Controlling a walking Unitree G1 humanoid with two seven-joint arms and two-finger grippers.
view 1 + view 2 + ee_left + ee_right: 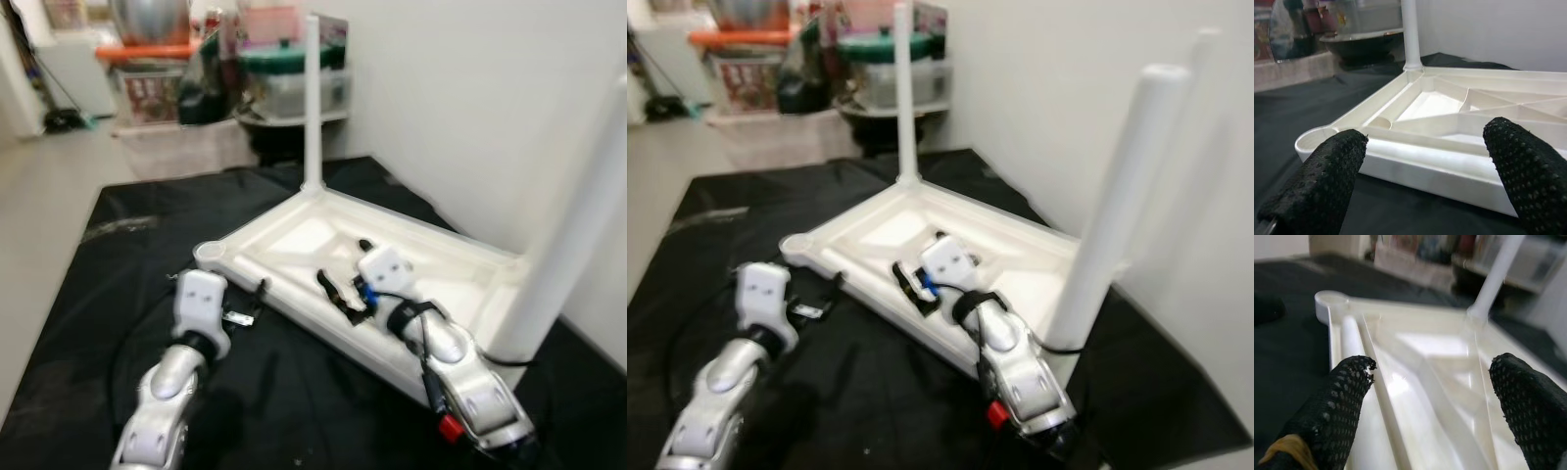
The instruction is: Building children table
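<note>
Left eye view: an upturned white plastic child's table top point(294, 240) lies on a black sheet point(118, 284) spread over a table, ribbed underside facing up. One thin white leg point(313, 98) stands upright in its far corner, and a thick white leg point(573, 235) rises from the near right corner. The corner socket point(209, 254) nearest the left arm is empty. The left gripper point(245, 305) hovers just beside the top's near-left edge, fingers apart and holding nothing. The right gripper point(343, 284) reaches over the tray's near rim, fingers spread above the ribs, also empty.

Right eye view: the same scene, with cluttered storage boxes point(882, 69) against the wall behind the sheet.

Left wrist view: two black dotted fingers point(1327, 176) stand wide apart, framing the top's edge and the empty round socket; the far leg stands beyond.

Right wrist view: the fingers point(1347, 401) are open over the white ribs, with the far leg blurred behind them.
</note>
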